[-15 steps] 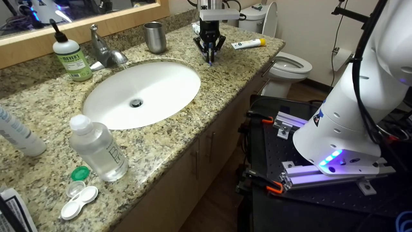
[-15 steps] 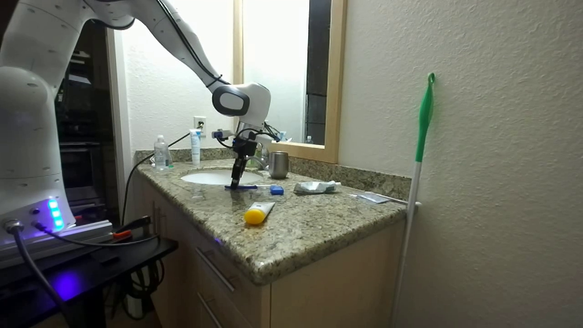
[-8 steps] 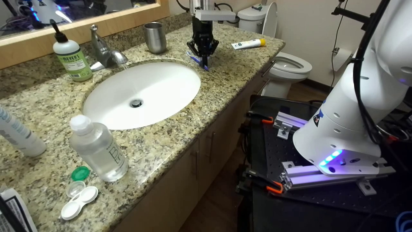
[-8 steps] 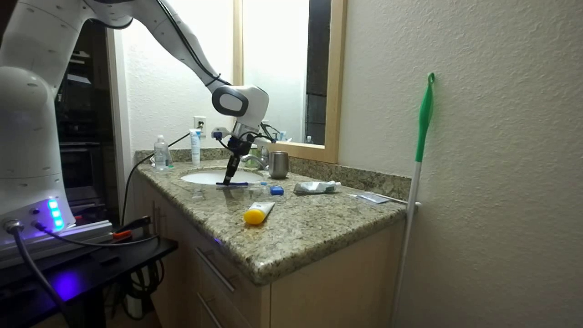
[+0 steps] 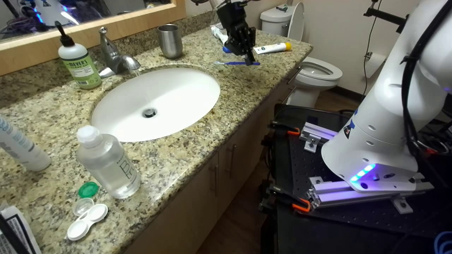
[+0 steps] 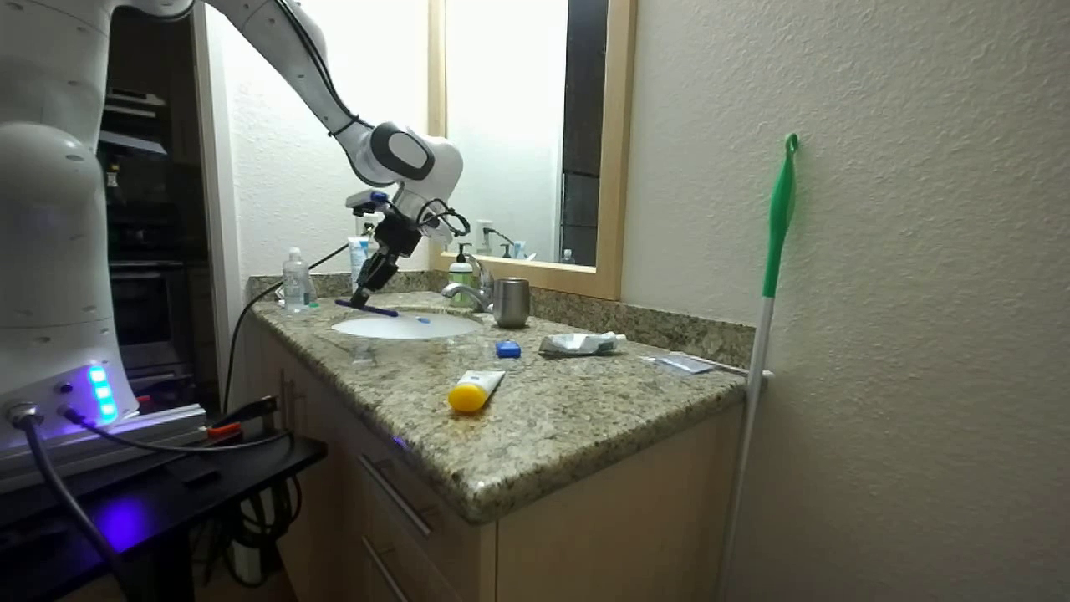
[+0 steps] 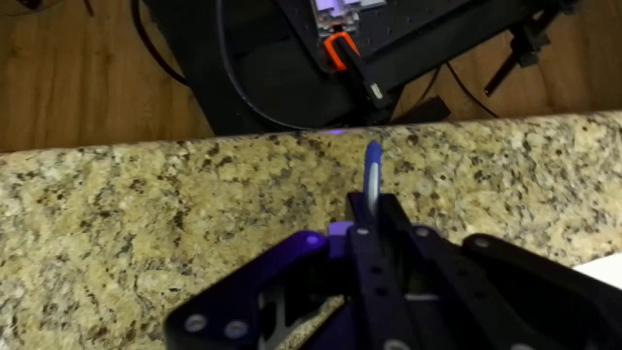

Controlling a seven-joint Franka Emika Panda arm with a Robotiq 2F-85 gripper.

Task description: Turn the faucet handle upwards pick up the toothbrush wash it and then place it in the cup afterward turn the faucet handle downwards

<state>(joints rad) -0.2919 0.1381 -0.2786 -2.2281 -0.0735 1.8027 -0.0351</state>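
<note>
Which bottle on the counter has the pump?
The Meyer's soap bottle right beside the faucet: it is topped by a black pump. The clear plastic bottle has a white cap instead.

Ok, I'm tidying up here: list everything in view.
countertop: one, tan, around sink
sink: one, white, in countertop
faucet: one, chrome, behind sink
faucet handle: one, chrome, atop faucet
soap bottle: one, green-white, beside faucet
tumbler: one, grey, beside faucet
toothbrush: one, blue, in gripper
plastic bottle: one, clear, beside sink
contact lens case: one, white, countertop
lids: two, green and clear, countertop
tubes: three, white, countertop
box: one, blue, countertop
mirror: one, tan-framed, above countertop
toilet: one, white, past countertop
toilet roll: one, white, beside toilet
wand: one, green-white, beside countertop
robot arm: one, white, beside countertop
gripper: one, black, above countertop
</note>
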